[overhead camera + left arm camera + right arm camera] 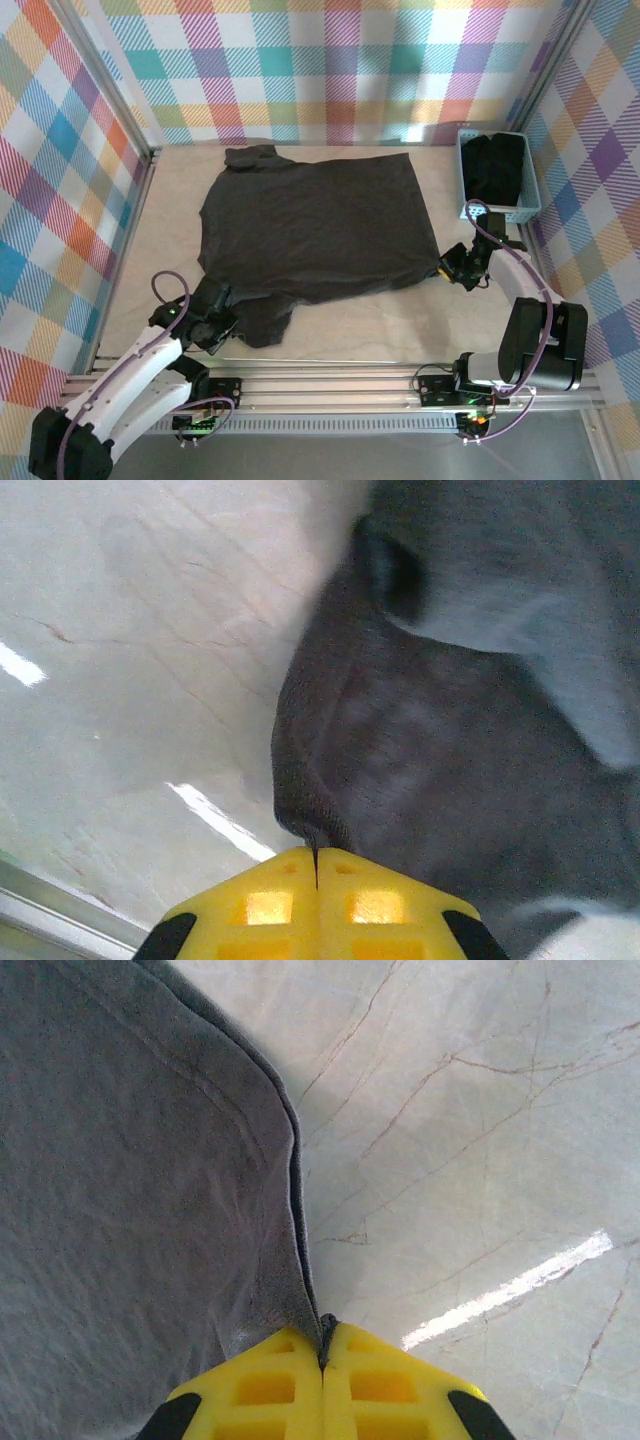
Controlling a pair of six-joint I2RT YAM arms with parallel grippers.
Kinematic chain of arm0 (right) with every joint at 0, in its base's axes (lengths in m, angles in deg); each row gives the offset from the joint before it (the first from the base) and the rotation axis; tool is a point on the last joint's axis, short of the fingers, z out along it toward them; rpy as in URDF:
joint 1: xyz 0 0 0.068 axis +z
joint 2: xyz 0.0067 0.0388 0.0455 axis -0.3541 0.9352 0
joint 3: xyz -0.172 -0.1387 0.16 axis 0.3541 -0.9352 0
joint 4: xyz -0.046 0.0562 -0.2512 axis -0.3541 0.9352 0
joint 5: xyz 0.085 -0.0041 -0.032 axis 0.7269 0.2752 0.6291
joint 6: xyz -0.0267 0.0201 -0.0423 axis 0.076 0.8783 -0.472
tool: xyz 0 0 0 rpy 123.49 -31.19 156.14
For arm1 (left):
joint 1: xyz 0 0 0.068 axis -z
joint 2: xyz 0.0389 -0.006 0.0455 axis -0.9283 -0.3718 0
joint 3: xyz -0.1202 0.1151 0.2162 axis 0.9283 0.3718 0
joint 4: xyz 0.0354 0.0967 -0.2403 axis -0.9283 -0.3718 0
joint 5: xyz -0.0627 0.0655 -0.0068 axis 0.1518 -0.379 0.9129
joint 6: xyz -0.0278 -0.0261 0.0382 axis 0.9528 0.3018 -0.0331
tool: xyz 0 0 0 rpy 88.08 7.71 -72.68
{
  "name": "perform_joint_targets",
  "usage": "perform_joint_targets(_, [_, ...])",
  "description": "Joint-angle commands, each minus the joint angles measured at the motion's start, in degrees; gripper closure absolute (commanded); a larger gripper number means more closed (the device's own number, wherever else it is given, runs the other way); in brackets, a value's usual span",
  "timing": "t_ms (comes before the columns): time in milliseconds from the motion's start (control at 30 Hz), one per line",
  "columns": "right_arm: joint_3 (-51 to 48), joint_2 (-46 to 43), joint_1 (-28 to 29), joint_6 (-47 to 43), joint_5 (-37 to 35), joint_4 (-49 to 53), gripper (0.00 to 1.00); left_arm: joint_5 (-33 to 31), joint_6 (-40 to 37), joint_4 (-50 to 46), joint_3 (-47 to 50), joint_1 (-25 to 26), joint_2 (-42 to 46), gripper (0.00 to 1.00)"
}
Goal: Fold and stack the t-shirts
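A dark charcoal t-shirt [320, 225] lies spread flat across the middle of the table, collar end toward the far left. At its near-left sleeve, my left gripper [224, 303] is shut on the fabric edge; the left wrist view has the yellow fingertips [316, 852] pinched together on a fold of the t-shirt [430, 770]. Over at the near-right corner of the shirt, my right gripper [447, 268] is shut on the hem. In the right wrist view the hem of the t-shirt [140, 1190] runs straight into the closed gripper [322, 1332].
A light blue mesh basket [532, 206] stands at the far right with more dark t-shirts [497, 168] bundled inside. Pale marble-pattern tabletop [400, 320] shows in front of the shirt. Checked walls and a metal frame bound the table.
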Motion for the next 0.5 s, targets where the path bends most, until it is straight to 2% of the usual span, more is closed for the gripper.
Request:
perform_joint_targets(0, [1.0,-2.7,0.1,-1.9,0.5,4.0,1.00,1.4,2.4,-4.8,-3.6,1.2,4.4,1.00])
perform_joint_targets(133, [-1.5,-7.9,0.1,-0.7,-0.8,5.5,1.00,1.4,2.7,-7.4,-8.1,1.8,8.9,1.00])
perform_joint_targets(267, [-3.9,-10.8,0.0,0.0,-0.1,6.2,1.00,2.1,0.3,-2.2,-11.2,2.9,12.6,1.00])
perform_joint_targets(467, [-5.5,-15.5,0.1,1.6,-2.3,10.0,1.00,-2.4,-1.9,-1.9,-16.3,3.1,17.4,1.00])
